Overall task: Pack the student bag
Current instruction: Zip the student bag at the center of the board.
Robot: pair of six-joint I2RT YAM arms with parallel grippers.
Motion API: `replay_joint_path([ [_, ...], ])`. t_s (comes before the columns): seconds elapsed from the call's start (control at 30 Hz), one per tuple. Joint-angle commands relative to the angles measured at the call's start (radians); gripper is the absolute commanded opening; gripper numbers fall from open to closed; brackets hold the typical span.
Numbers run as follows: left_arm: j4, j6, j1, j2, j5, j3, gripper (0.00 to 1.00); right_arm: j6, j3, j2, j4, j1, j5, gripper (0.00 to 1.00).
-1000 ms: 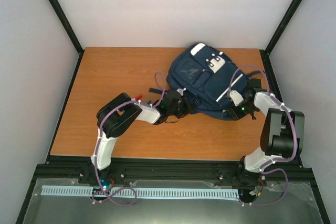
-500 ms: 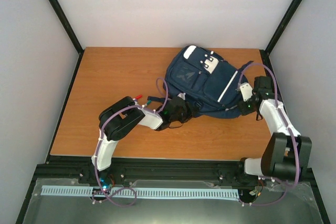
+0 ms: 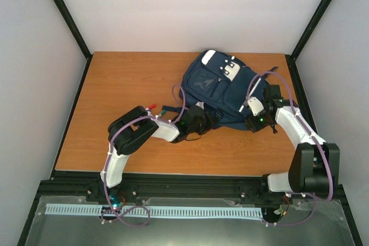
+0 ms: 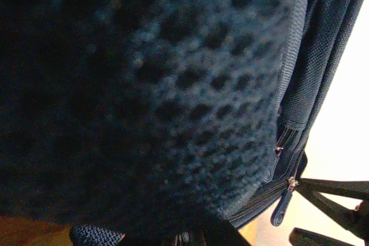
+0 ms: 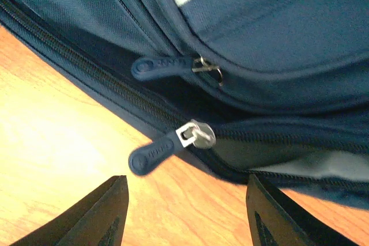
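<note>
Right gripper [image 5: 185, 191]: released, jaws apart, nothing btwn them. Black fingers [image 5: 98, 217] frame bare table [image 5: 52, 113] just short of the bag's edge. Vs. 1 s ago: jaws wider, elbow dropped low toward the base. Vs. half a sec. ago: wrist drawn back in against the bag's right side.

Left gripper [image 3: 198, 121]: clenched, pushed into the bag's near-left edge. Its own cam is filled w/ dark mesh padding [image 4: 173, 96], so what, if anything, sits btwn the jaws can't be told. Pos. approx. as half a sec. ago.

Lower zip pull [image 5: 151, 158]: navy tab on a metal slider, hanging over the bag's edge onto the table, straight ahead of the right gripper, not touched.

Upper zip pull [image 5: 158, 67]: navy tab, one zip line further up, flat on the fabric.

Dark strap [image 3: 170, 109]: trails from the bag's left side onto the table, beside the left arm.

Student bag [image 3: 222, 90]: navy backpack, lying flat, front up, right of centre and toward the table's far edge; near end sits btwn the two grippers. Vs. 1 s ago: turned a little, top end swung left; no change since half a sec. ago.

White stripe [image 3: 249, 95]: thin, diagonal, on the bag's right half.

White patches [image 3: 228, 68]: on the front pocket, at the bag's far end.
</note>
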Motion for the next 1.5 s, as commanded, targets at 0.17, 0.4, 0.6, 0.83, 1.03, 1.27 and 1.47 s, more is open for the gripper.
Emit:
replay_joint_path([
  [0.17,-0.07,0.062,-0.034,-0.077,0.03,0.029,0.01,0.09,0.046,0.106,0.056,0.142,0.09,0.55],
  [0.4,-0.108,0.087,-0.038,-0.106,0.014,0.034,0.01,0.104,0.041,0.115,0.064,0.184,0.253,0.47],
  [0.6,-0.113,0.089,-0.037,-0.099,0.01,0.035,0.01,0.079,0.006,0.075,0.039,0.184,0.331,0.35],
  [0.83,-0.116,0.093,-0.038,-0.098,0.007,0.037,0.01,0.058,-0.061,0.034,0.051,0.184,0.321,0.17],
  [1.03,-0.124,0.098,-0.038,-0.103,0.005,0.035,0.01,0.062,-0.06,0.052,0.051,0.182,0.279,0.13],
  [1.27,-0.157,0.122,-0.038,-0.109,-0.005,0.03,0.01,0.037,-0.022,0.025,-0.024,0.168,0.27,0.03],
  [1.47,-0.167,0.126,-0.038,-0.1,-0.016,0.009,0.01,-0.01,-0.018,-0.025,-0.094,0.124,0.262,0.03],
])
